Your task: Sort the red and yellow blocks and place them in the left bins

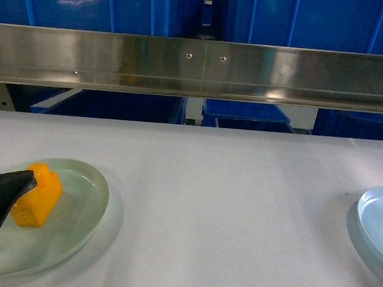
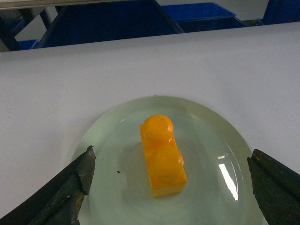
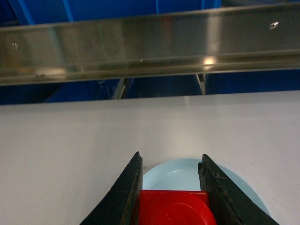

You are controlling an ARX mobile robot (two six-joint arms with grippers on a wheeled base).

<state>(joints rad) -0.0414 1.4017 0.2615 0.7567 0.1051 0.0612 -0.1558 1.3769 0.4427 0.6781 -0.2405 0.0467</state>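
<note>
left tool (image 2: 171, 183) wide open, straddling yellow block (image 2: 161, 154) | right tool (image 3: 171, 180) clamped on red block (image 3: 173, 208)

Head: looking forward and down across the table (image 1: 207, 204) toward the steel rail (image 1: 197, 68); left wrist: close, steeply down on the green plate (image 2: 211, 126), shared with head; right wrist: low, forward over the blue plate (image 3: 168, 173), facing the rail.

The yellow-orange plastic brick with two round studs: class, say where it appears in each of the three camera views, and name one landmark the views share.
Head: yellow-orange two-stud plastic brick lower left, on the pale green round plate.
Left wrist: brick centre, on the same plate, between the open left gripper fingers.
Right wrist: not in it.
Shared landmark: the white table.
</note>
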